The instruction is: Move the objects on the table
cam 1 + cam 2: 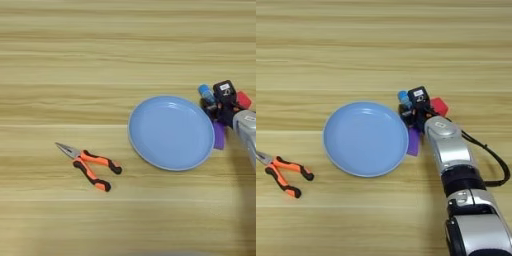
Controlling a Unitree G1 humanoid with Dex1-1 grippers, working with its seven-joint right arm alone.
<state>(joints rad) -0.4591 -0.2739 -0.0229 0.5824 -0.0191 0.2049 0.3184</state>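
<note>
A large round light-blue plate [171, 132] lies right of the table's middle, with nothing on it. Orange-and-black pliers [89, 165] lie well to its left, jaws pointing up-left. My right gripper [410, 112] reaches in from the lower right and sits at the plate's upper right rim. A blue glue stick [404, 98] stands tight against the gripper's left side. A small red cube [438, 106] rests just right of the gripper. A purple bar [414, 141] lies partly under the wrist, touching the plate's right edge. Whether the glue stick is held is hidden by the gripper body.
The silver forearm [451, 150] with a black cable [491, 160] runs down to the lower right corner. The wood-grain table [75, 60] fills the view.
</note>
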